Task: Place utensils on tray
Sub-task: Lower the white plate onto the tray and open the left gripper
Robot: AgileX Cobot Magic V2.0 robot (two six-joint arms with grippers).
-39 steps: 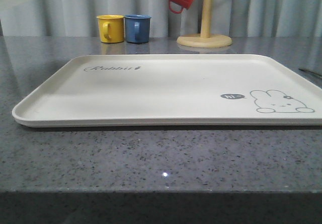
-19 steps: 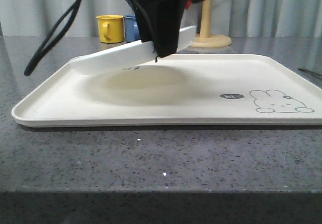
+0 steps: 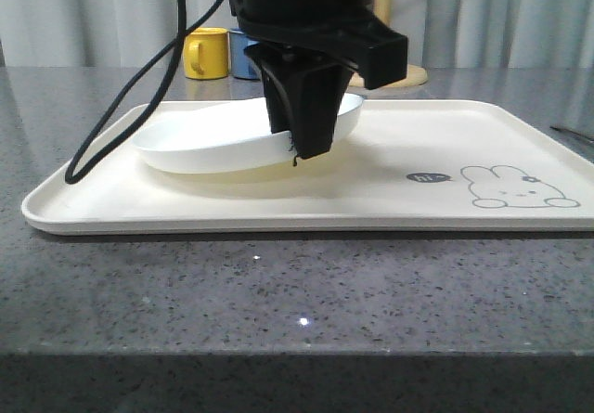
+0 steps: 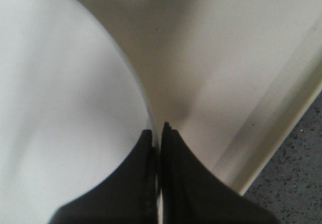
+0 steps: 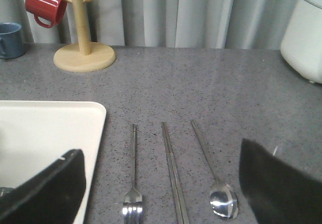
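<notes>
Across the middle of the front view: cream tray (image 3: pixel 445 144) on the grey speckled counter (image 3: pixel 297 292), carrying the white plate (image 3: pixel 204 144) over its left-centre, tilted with the right edge raised and the left part low, close to or resting on the tray floor; cannot tell which. Clamped on the plate's near right rim: left gripper (image 3: pixel 299 148), black fingers pressed nearly together with only the thin rim between them, seen the same way in the left wrist view (image 4: pixel 160 133). Behind the tray, upper left: yellow mug (image 3: pixel 204 53) and, just beside it, a blue mug (image 3: pixel 243 56), partly hidden by the arm. In the right wrist view, lower centre, on the bare counter beside the tray's edge: fork (image 5: pixel 133 183), chopsticks (image 5: pixel 173 176) and spoon (image 5: pixel 214 173), side by side, untouched. Spread wide at the bottom corners there: right gripper (image 5: pixel 161 204), holding nothing. Upper left: red mug (image 5: pixel 46 3) hung on the wooden mug tree (image 5: pixel 83 38).
</notes>
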